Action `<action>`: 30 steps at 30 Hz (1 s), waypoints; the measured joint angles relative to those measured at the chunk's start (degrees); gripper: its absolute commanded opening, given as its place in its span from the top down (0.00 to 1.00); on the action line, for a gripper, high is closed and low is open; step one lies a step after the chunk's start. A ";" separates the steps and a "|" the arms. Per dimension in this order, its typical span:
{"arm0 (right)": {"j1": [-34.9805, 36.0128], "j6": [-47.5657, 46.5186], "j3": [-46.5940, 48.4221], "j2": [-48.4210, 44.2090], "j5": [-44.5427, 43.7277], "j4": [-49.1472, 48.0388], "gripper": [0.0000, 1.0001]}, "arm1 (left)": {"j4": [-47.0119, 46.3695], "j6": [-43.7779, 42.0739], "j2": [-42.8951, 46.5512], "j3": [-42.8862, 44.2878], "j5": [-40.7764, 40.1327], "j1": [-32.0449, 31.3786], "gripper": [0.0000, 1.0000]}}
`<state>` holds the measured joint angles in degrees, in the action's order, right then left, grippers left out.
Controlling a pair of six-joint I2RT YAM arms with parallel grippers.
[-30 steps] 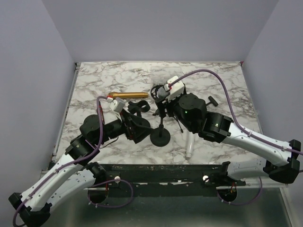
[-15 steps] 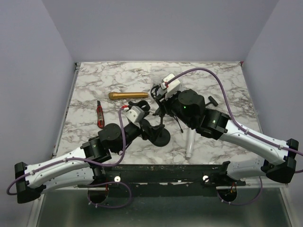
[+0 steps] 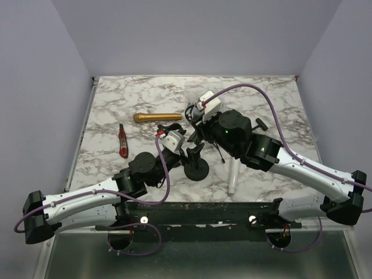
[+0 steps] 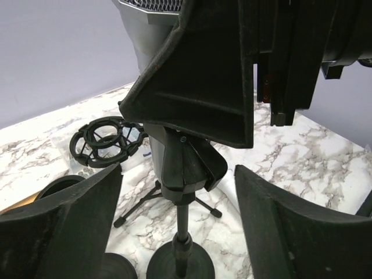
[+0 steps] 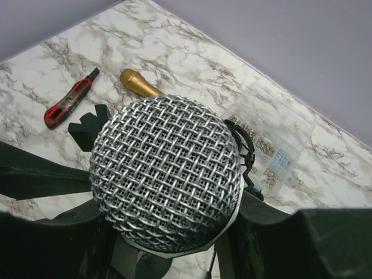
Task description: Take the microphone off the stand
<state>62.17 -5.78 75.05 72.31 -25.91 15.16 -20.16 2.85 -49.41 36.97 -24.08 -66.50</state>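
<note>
A microphone with a silver mesh head (image 5: 168, 171) and a grey body (image 4: 136, 35) stands upright in the black clip (image 4: 186, 168) of a small stand. The stand has a thin pole (image 4: 182, 226) and a round black base (image 3: 197, 170). My right gripper (image 5: 168, 232) is shut on the microphone just below its head, and it also shows in the top view (image 3: 195, 124). My left gripper (image 4: 180, 195) is open, with one finger on each side of the clip, not touching it. In the top view the left gripper (image 3: 189, 156) is at the stand's left side.
A gold microphone (image 3: 157, 117) and a red utility knife (image 3: 122, 141) lie at the left. A black shock mount (image 4: 107, 139), a small tripod (image 4: 157, 197) and a clear box of screws (image 5: 273, 151) lie behind the stand. A white tube (image 3: 232, 177) lies to the right of the base.
My left arm has swung right and forward, bringing its open gripper around the stand's clip and uncovering the red knife. The right gripper still holds the microphone in about the same place.
</note>
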 measured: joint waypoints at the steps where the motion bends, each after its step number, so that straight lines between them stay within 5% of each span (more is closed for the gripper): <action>1: 0.00 -0.11 0.00 0.00 0.00 0.00 0.93 | -0.63 -0.26 -0.42 0.00 -0.31 0.00 0.34; 18: 0.00 -0.24 0.00 0.00 0.13 -0.02 0.95 | -9.25 -1.81 -8.04 0.02 -9.68 -0.76 0.20; 30: -0.04 0.52 0.04 0.09 1.36 -0.39 0.99 | -12.70 -4.48 -8.96 -0.48 -8.15 -1.97 0.90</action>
<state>62.13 -5.26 75.09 72.40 -24.56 14.76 -32.86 -1.63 -58.37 36.49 -32.23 -68.47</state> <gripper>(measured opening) 0.461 0.323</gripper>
